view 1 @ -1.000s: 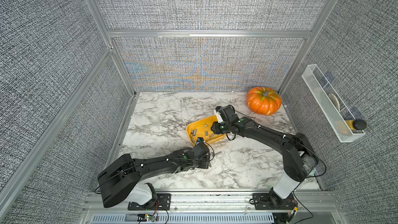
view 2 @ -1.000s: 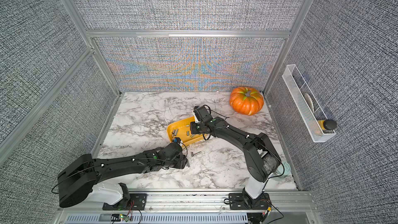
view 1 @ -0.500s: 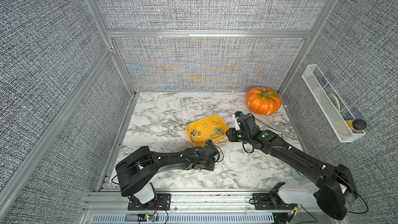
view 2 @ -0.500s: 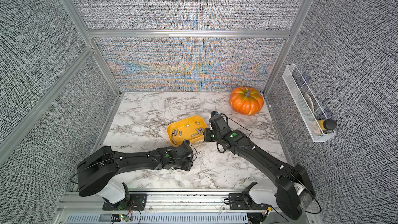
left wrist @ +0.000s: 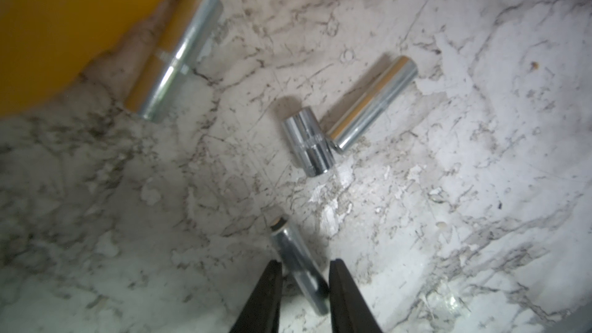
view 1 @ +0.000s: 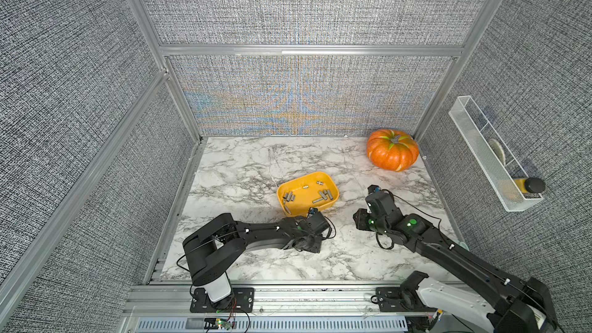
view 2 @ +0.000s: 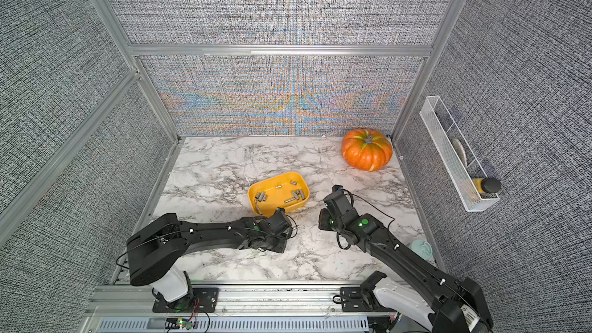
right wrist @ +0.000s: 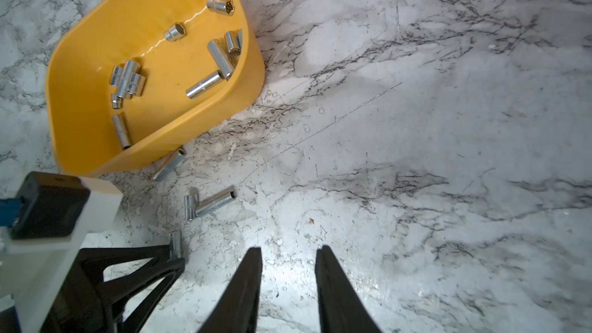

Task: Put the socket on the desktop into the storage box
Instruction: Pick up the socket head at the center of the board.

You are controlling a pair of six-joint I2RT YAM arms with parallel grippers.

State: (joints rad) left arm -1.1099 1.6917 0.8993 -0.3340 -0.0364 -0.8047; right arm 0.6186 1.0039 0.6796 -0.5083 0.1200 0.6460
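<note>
Socket point(left wrist: 288, 245) on the worktop point(left wrist: 448, 187) lies between the left end effector's closing fingers, at 5 o'clock of the storage box point(view 1: 304, 203); right end effector point(right wrist: 289, 249) hovers narrowly parted, empty.

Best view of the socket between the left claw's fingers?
Left wrist: the socket lies close-up inside the left claw. Right wrist shows it small and partly hidden; the top views don't show it.
</note>
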